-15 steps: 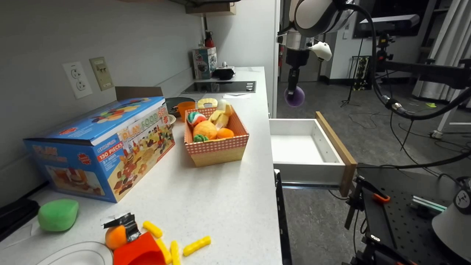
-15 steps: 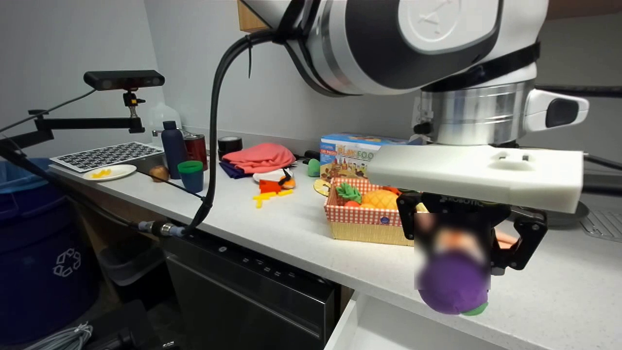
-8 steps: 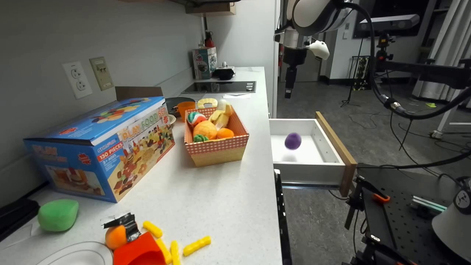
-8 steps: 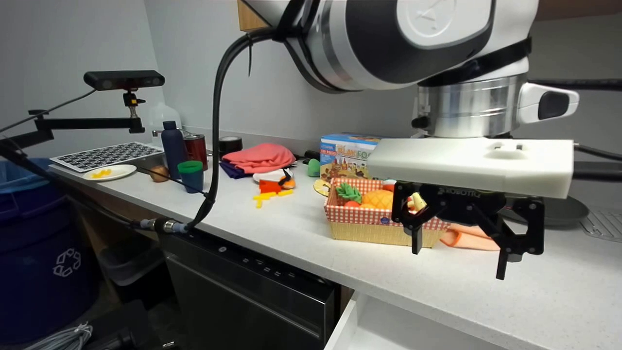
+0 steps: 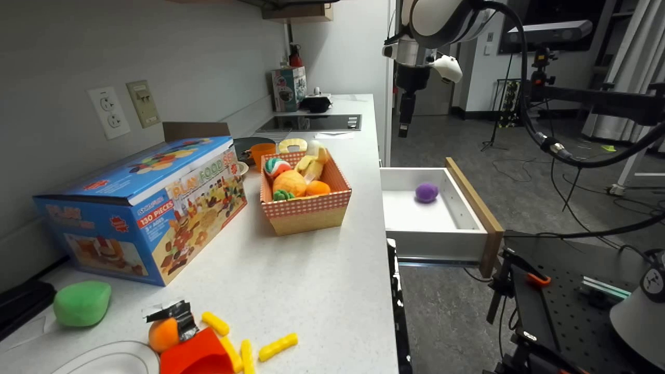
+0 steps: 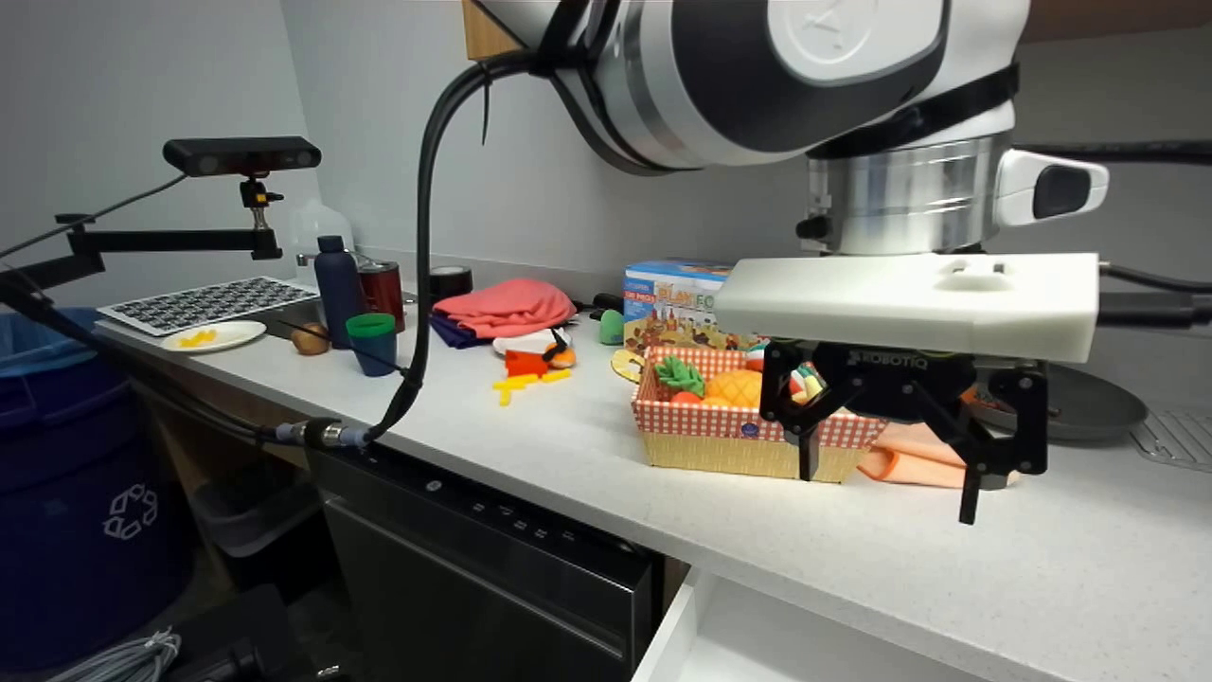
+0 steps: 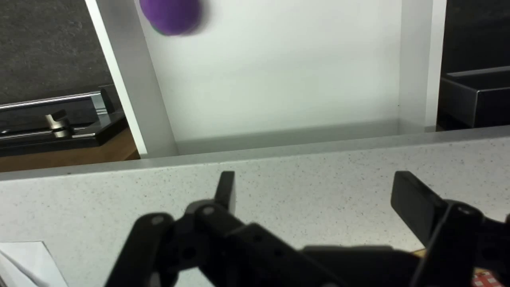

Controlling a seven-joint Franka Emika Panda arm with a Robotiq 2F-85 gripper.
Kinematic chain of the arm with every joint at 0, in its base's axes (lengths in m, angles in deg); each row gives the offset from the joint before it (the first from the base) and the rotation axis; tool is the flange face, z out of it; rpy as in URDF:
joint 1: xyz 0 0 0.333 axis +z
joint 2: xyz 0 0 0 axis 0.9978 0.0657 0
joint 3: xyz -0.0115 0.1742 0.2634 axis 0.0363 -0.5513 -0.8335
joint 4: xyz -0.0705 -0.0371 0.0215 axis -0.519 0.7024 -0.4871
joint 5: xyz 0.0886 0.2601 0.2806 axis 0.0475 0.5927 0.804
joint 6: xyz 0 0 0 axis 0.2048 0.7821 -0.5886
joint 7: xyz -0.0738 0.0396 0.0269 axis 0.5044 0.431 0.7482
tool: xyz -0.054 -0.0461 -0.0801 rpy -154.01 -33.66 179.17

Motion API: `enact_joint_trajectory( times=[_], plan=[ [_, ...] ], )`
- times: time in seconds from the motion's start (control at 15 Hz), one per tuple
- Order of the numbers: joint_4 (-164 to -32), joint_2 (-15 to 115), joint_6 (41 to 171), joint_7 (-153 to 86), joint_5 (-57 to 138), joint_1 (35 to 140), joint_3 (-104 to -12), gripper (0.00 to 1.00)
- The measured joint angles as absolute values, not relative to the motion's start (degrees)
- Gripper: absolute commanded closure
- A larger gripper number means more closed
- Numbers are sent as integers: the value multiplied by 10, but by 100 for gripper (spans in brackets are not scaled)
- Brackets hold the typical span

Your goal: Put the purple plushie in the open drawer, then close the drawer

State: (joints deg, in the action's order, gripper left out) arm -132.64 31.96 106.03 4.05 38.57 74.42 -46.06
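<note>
The purple plushie [image 5: 426, 192] lies on the white floor of the pulled-out drawer [image 5: 408, 215], towards its wooden front [image 5: 474, 208]. In the wrist view the plushie [image 7: 171, 16] shows at the top, close to a side wall of the drawer [image 7: 287, 79]. My gripper [image 6: 887, 494] hangs open and bare above the counter, well apart from the toy. Seen from the wrist, its fingers [image 7: 414, 203] spread wide over the speckled counter just behind the drawer. An exterior view catches only an inner corner of the drawer [image 6: 795, 644], with the plushie out of sight there.
On the counter [image 5: 311, 280] stands a red-checked basket [image 5: 306, 215] of toy food, close to the gripper. A blue play-food box [image 5: 156, 208] sits by the wall. A black pan [image 6: 1089, 407] is behind the gripper. A dark dishwasher [image 6: 473, 568] flanks the drawer.
The gripper opened and let go of the purple plushie, which fell into the drawer and rolled towards its front. Since then the arm has risen slightly.
</note>
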Motion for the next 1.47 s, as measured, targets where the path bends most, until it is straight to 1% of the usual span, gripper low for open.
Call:
enact_joint_trajectory(
  times=[0.47,0.87,1.47],
  plan=[
    [-1327,322,1058,20,369,744,-462,0],
    [-1327,369,1049,-50,322,744,-473,0],
    [-1326,428,947,-91,274,718,-458,0]
  ],
)
